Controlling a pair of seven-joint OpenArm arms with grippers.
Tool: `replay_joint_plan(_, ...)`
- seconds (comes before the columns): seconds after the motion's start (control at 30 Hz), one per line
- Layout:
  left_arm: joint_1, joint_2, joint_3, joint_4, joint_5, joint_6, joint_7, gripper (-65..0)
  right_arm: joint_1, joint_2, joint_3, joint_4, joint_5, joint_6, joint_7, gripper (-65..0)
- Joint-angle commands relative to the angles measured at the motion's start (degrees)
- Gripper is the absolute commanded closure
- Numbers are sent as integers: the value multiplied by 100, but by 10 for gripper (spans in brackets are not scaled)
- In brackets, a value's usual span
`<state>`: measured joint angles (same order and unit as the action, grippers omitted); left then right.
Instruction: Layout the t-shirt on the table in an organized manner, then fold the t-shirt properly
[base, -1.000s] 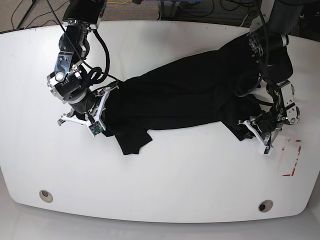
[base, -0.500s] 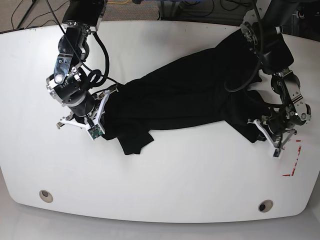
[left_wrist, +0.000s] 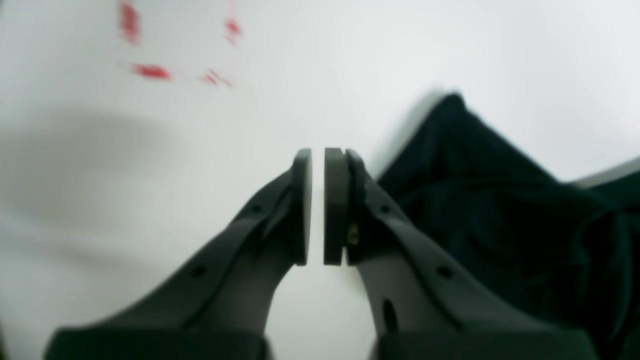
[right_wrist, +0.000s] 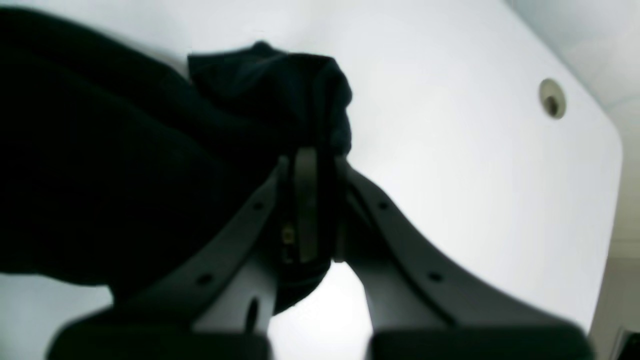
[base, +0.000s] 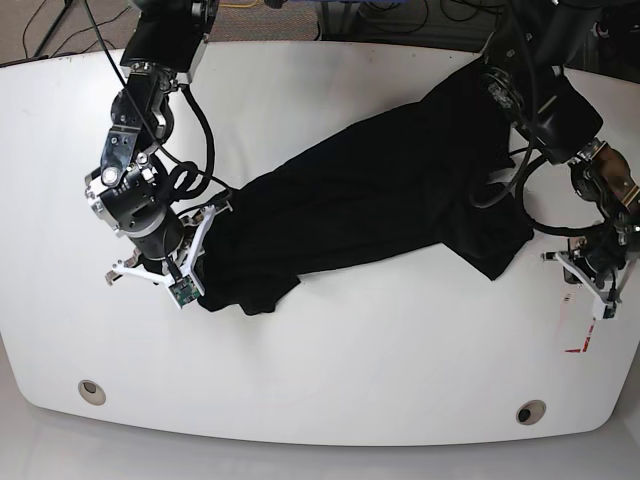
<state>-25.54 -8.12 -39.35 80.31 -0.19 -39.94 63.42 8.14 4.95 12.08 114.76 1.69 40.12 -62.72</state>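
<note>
My right gripper (right_wrist: 315, 200) has its jaws clamped on a bunched edge of the black t-shirt (base: 370, 200). In my right wrist view the dark cloth fills the space to the left of these jaws and bulges just above their tips, while bare white bench (base: 330, 360) lies to their right, with a round grommet hole (right_wrist: 551, 98) well off toward the far corner.

My left gripper (left_wrist: 317, 205) has its jaws together with only a thin slit between them, and nothing I can see is caught there, though this view is blurred. A pointed corner of the t-shirt lies just to the right of these jaws and a little ahead; to their left and ahead are smeared red marks (left_wrist: 150, 70) on the bench.

From above, the t-shirt stretches as one long, crumpled band across the bench, its long axis running from my right jaws toward my left jaws. My right arm has the one end; the other end lies loose, and my left jaws are the nearer to it. I judge that spreading the cloth depends on taking that corner, to the right of my left jaws.
</note>
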Motion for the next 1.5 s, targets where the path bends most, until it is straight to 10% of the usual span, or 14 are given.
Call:
replay_joint_plan(0.0,-193,-80,133,149,-109,-6,-104,-31,175,46,10,106,20,-12,122,0)
replay_joint_plan(0.47,-158,183,907,-379,-83,-6,-192,-262,87,10,-16,106,20,-12,114,0)
replay_joint_plan(0.97,-184,315,1320,-1829,-83,-6,-1379,-310,-36,28,10,106,55,-12,114,0)
replay_joint_plan(1.47,-167,-10,1592,-2383,-74,684,-2109,-308,-45,37,19,106,64,-12,114,0)
